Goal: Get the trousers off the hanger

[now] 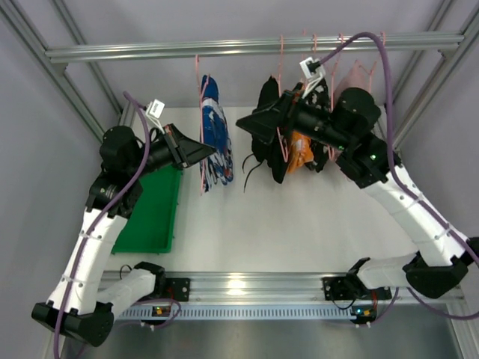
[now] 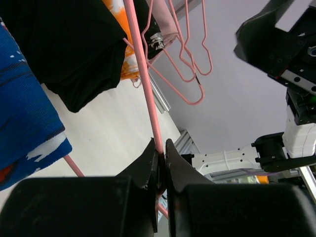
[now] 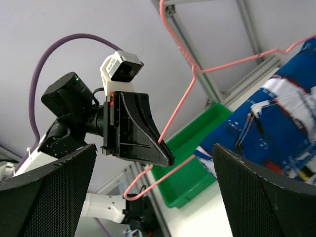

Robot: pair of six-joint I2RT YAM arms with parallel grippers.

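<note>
From above, a metal rail crosses the back of the table. The blue trousers hang from it on a pink hanger. The black trousers hang just to their right, with an orange cloth beside them and more clothes on hangers further right. A green tray lies under the left arm. The left gripper sits at the blue trousers' left edge, and the right gripper is against the black trousers.

At the left wrist, the fingers are pressed together on the pink hanger's wire. The blue trousers hang to the left of the grip and the black trousers above them.

At the right wrist, the fingers are spread wide with nothing between them. The blue trousers hang beyond the right-hand finger.
</note>
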